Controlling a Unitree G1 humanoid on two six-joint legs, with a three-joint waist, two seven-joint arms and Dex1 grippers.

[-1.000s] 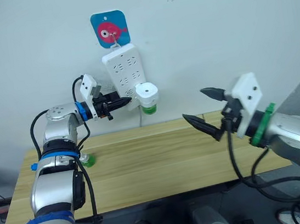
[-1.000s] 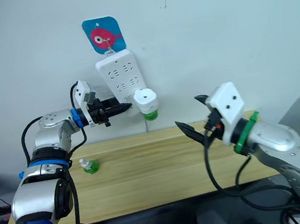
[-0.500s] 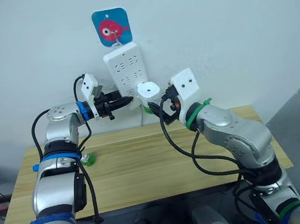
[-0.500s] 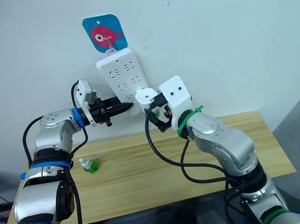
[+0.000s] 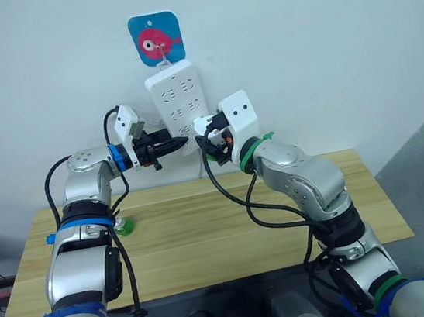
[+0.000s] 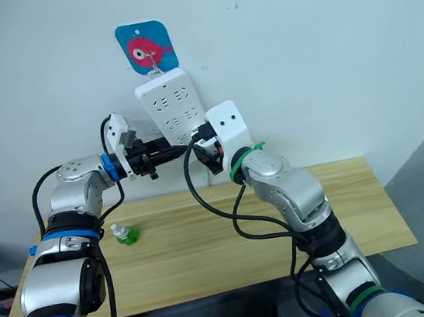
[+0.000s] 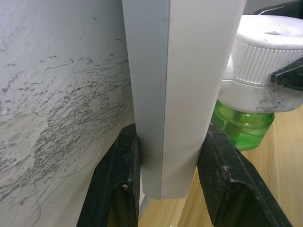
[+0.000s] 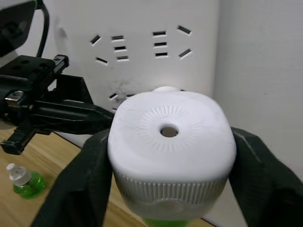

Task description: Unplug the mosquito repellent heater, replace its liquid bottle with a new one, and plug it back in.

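- Left eye view: mosquito repellent heater [image 5: 206, 125] plugged into the lower end of the white power strip [image 5: 178, 100] hanging on the wall, mostly hidden behind the right gripper [image 5: 213, 136]
- Right gripper closing in around the heater from the front, black fingers on either side of it; a sliver of green liquid bottle [image 5: 210, 157] peeking out beneath
- Left gripper [image 5: 169, 144] reaching in from the left, pinching the strip's lower edge
- Blue card with a red fish picture [image 5: 156, 39] above the strip, on the same hook; no writing readable
- On the wooden table [image 5: 205, 222], a spare green bottle [image 5: 122, 227] with a clear cap, beside the left arm, well apart from the heater
- Right eye view: same layout; spare bottle standing upright on the table, green liquid visible inside
- Left wrist view: two black fingers [image 7: 226, 184] clamped on opposite faces of the strip's thin white edge, touching it on both sides; wall right behind
- Heater just beyond, ribbed white collar above a green bottle screwed in underneath, liquid filling the visible part
- Right wrist view: heater dead centre, round vent hole on top ringed by fine radial grooves, no brand or lettering legible
- Black pads [image 8: 80, 184] closing in on both flanks of the heater, not yet gripping it; socket slots of the strip behind, spare bottle down on the table
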